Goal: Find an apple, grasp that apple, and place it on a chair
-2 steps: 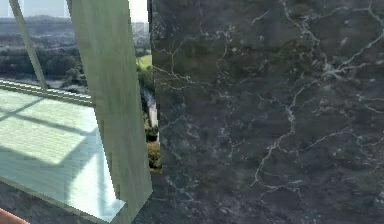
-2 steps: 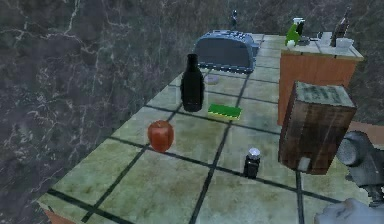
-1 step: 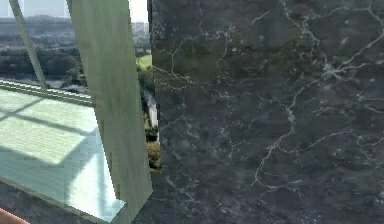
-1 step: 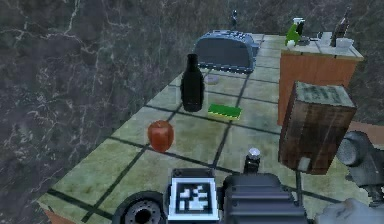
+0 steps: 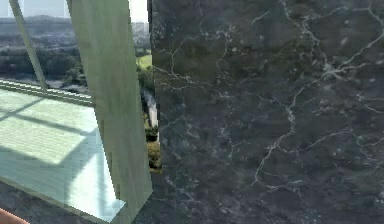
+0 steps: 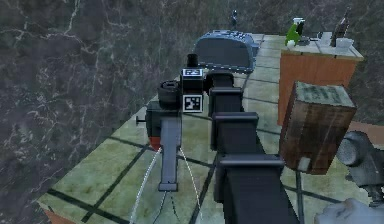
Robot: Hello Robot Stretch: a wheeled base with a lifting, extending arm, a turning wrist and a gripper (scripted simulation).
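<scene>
Hardly distinct end effector point(image 6: 158, 122) beside arm point(image 6: 240, 150)

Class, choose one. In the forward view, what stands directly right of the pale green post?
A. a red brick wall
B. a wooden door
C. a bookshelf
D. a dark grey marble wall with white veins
D: the dark grey marble wall with white veins rises just right of the pale green post.

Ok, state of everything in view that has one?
arm, extended over the green tiled surface.
pincer, cannot tell whether it holds anything.
grey domed appliance, upright on that surface.
brown box, upright.
green item, standing on the orange counter.
</scene>
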